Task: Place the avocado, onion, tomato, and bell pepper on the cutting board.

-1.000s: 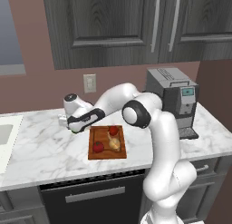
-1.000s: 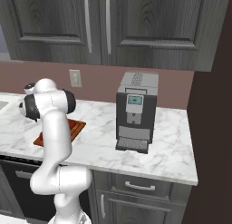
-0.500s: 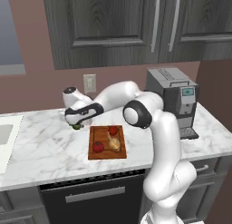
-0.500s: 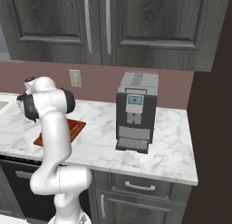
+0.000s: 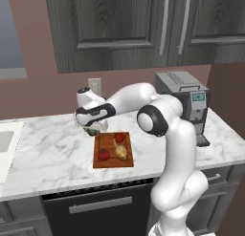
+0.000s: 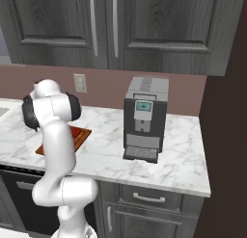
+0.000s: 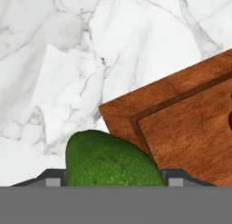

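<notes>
My gripper (image 7: 113, 177) is shut on the green avocado (image 7: 111, 162), which fills the gap between the two fingertips. In the left base view the gripper (image 5: 91, 128) hangs just off the far left corner of the reddish-brown cutting board (image 5: 98, 164), with the avocado (image 5: 91, 132) under the hand, slightly above the counter. The tan onion (image 5: 121, 151) lies on the board, with two red vegetables (image 5: 104, 154) (image 5: 119, 137) beside it; which is the tomato and which the bell pepper I cannot tell. The board's corner (image 7: 181, 123) shows beside the avocado in the hand view.
A white marble counter (image 5: 52, 154) runs left to a sink edge (image 5: 5, 142). A coffee machine (image 5: 184, 103) stands at the right against the wall. An outlet (image 5: 94, 85) is on the wall behind the hand. Dark cabinets (image 5: 143, 25) hang overhead.
The jaws have closed in on the avocado. The hand has moved slightly right, toward the board's corner, and lifted a little.
</notes>
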Tool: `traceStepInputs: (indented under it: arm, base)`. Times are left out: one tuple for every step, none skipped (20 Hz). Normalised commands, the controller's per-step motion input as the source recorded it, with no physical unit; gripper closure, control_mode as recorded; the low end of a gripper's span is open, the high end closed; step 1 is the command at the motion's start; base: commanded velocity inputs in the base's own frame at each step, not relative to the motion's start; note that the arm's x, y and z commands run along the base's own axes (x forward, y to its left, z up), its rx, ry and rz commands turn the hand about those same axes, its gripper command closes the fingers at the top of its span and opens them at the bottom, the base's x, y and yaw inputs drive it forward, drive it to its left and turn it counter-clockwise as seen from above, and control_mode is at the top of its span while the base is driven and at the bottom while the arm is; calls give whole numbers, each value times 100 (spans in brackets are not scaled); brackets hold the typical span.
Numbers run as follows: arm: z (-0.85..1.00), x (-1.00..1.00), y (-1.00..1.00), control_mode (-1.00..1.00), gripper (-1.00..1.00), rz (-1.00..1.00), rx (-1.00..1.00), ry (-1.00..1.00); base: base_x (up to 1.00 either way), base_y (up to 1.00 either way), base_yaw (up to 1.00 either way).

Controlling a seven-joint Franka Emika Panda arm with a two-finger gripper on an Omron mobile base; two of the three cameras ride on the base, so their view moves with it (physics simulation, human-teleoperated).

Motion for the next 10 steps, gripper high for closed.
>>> traceStepInputs:
  arm:
    - [-19,-34,-65,-100,100,-6,0,0]
    - [-16,-30,-59,-100,100,-6,0,0]
    - [-10,-18,-37,-100,100,-4,0,0]
    - [-3,-9,-13,-100,100,0,0,0]
    - [-11,-7,-13,-100,100,0,0,0]
    - [-25,-18,-31,-100,100,0,0,0]
    - [-28,-19,-33,-100,100,0,0,0]
    - [-28,-21,-38,-100,100,0,0,0]
    - [-24,-17,-33,-100,100,0,0,0]
    - [-10,-12,-23,-100,100,0,0,0]
  base:
    - [0,0,0]
    - [0,0,0]
    - [0,0,0]
    - [0,0,0]
    - [0,0,0]
    - [0,0,0]
    - [0,0,0]
    - [0,0,0]
    - [0,0,0]
    - [0,0,0]
